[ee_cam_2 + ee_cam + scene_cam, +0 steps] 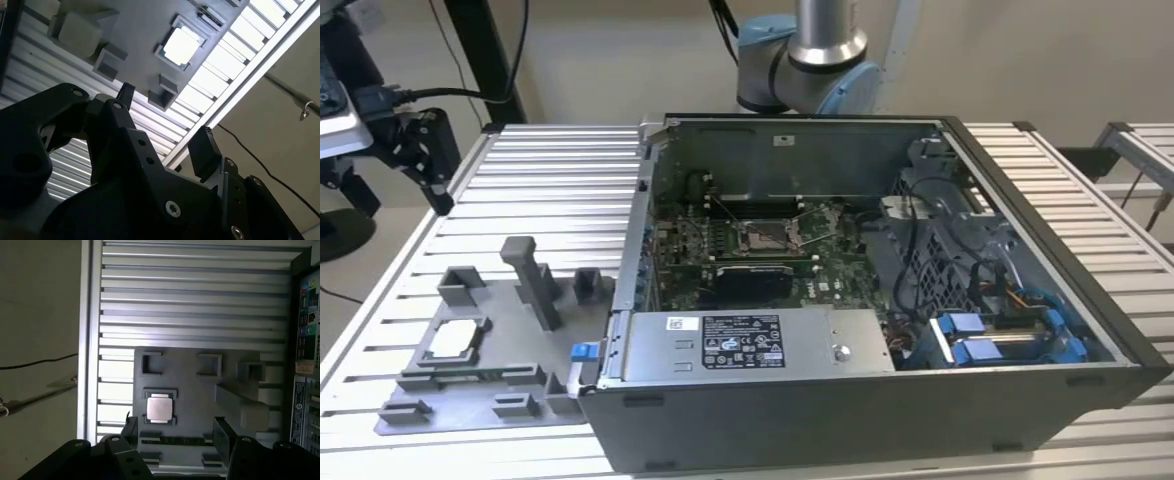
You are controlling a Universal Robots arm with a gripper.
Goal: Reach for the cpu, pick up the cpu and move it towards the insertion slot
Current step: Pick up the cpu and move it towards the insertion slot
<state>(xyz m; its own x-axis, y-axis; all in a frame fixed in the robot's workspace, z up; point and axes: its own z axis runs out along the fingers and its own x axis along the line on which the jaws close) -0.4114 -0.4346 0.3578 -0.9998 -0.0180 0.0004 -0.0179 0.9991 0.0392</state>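
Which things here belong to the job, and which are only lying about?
Job: small square silvery cpu; silver-framed square insertion slot; open black tool.
Lying about: grey plastic fixture blocks; dark grey metal computer case; ribbed metal table.

silvery cpu (159, 408), grey fixture (190, 390), green board (834, 228)

Seen in the exterior view, the computer case (854, 410) lies on the slatted table (547, 190). The fixture plate (467, 398) sits just beside it, between eight and nine o'clock. The cpu (454, 341) rests in a recess on that plate. The insertion slot (761, 237) lies inside the case, at two o'clock from the cpu. The arm (807, 60) stands behind the case at twelve o'clock.
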